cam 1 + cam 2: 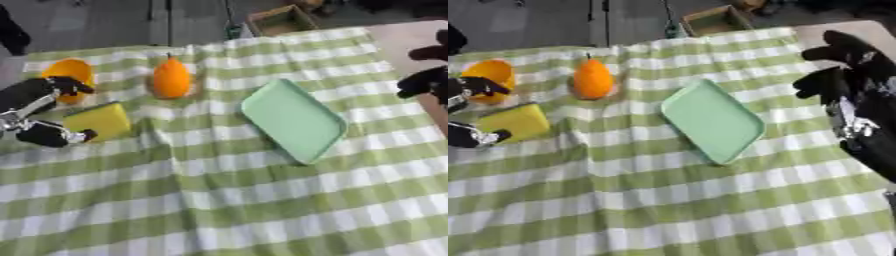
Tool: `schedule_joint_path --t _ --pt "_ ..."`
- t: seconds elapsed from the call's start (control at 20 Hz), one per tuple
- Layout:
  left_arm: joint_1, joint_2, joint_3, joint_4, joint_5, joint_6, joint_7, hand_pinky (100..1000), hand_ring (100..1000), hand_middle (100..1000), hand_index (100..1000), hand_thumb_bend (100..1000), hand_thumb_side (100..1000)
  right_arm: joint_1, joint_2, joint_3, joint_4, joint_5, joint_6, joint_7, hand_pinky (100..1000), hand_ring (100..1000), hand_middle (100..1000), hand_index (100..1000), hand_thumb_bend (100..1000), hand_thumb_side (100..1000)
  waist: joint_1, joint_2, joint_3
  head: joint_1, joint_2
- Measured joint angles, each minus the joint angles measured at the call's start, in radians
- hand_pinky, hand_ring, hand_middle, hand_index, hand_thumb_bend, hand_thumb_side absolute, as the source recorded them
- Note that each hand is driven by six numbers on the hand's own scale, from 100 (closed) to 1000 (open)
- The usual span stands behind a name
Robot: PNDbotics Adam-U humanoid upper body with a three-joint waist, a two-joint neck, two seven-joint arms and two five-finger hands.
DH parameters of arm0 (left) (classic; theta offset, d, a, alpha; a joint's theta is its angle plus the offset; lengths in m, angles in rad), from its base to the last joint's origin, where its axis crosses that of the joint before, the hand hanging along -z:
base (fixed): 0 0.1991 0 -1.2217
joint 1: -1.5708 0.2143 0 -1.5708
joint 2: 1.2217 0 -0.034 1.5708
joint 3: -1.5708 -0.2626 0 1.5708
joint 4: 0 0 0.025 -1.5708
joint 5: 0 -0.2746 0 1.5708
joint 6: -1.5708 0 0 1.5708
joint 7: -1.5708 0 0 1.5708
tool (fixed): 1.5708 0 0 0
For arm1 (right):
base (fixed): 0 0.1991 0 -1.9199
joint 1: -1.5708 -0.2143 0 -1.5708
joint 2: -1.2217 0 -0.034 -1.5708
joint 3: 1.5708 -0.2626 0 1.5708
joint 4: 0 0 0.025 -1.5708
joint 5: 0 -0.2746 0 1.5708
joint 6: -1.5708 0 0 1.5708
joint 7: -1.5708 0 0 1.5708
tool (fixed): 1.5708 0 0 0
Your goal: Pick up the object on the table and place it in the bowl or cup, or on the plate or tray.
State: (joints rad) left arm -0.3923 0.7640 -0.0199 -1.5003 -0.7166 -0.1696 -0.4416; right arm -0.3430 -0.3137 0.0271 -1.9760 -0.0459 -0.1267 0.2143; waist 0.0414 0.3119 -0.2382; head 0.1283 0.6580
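**A:** Left hand [42, 112] is at the table's left edge, spread wide around the yellow block [98, 120]. One finger group sits above the block's far-left corner, the thumb side curls in at its near-left corner. Not clamped yet imo, there's a gap between fingers and block.

**B:** So block's the target obj?

**A:** Looks that way, judging by where the hand sits. It lies flat on the checked cloth [227, 200], near the left edge, just in front of the orange cup [70, 72]. Hand comes from the side prob bc the block is low and flat, so a pinch across its short sides is the way to get hold.

**B:** And the right hand?

**A:** Right hand [846, 75] hangs over the table's right edge, fingers relaxed and holding nothing. Idle, parked clear of the work.

**B:** Where does the block go?

**A:** Nearest is the cup, touching distance behind. Green tray [293, 120] lies mid-table, tilted diagonal, bare, well apart from the block. Orange fruit-like thing [171, 77] stands btw cup and tray, toward the far edge. Fruit could get bumped if the block crosses to the tray.
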Motion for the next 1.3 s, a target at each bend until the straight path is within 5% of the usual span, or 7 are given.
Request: schedule_joint_path --t 0.4,0.55,0.65,0.8,0.85,0.95,1.3 --pt "-0.014 0.000 -0.027 0.014 -0.042 -0.019 -0.143 843 773 674 789 585 353 0.000 0.000 0.004 0.000 0.000 0.000 0.000 639 665 792 952 100 443 0.000 0.000 0.000 0.000 0.000" --pt "-0.014 0.000 -0.032 0.014 -0.067 -0.014 -0.139 776 650 505 640 471 221 0.000 0.000 0.004 0.000 0.000 0.000 0.000 639 665 792 952 100 447 0.000 0.000 0.000 0.000 0.000" --pt "-0.014 0.000 -0.033 0.014 -0.083 -0.004 -0.115 745 593 449 572 383 100 0.000 0.000 0.004 0.000 0.000 0.000 0.000 639 665 792 952 100 448 0.000 0.000 0.000 0.000 0.000" --pt "-0.014 -0.001 -0.033 0.015 -0.102 0.016 -0.061 735 580 429 552 352 100 0.000 0.000 0.004 0.000 0.000 0.000 0.000 639 665 792 952 100 448 0.000 0.000 0.000 0.000 0.000" --pt "-0.014 -0.001 -0.034 0.018 -0.107 0.022 -0.044 688 526 365 488 204 100 0.000 0.000 0.004 0.000 0.000 0.000 0.000 639 665 792 952 100 446 0.000 0.000 0.000 0.000 0.000" --pt "-0.014 -0.007 -0.034 0.021 -0.110 0.038 0.001 664 511 351 477 114 100 0.000 0.000 0.004 0.000 0.000 0.000 0.000 639 665 792 952 100 446 0.000 0.000 0.000 0.000 0.000" --pt "-0.065 -0.028 -0.009 0.007 0.050 0.086 0.132 634 504 352 476 100 100 0.000 0.000 0.004 0.000 0.000 0.000 0.000 640 665 792 952 100 445 0.000 0.000 0.000 -0.001 0.000"
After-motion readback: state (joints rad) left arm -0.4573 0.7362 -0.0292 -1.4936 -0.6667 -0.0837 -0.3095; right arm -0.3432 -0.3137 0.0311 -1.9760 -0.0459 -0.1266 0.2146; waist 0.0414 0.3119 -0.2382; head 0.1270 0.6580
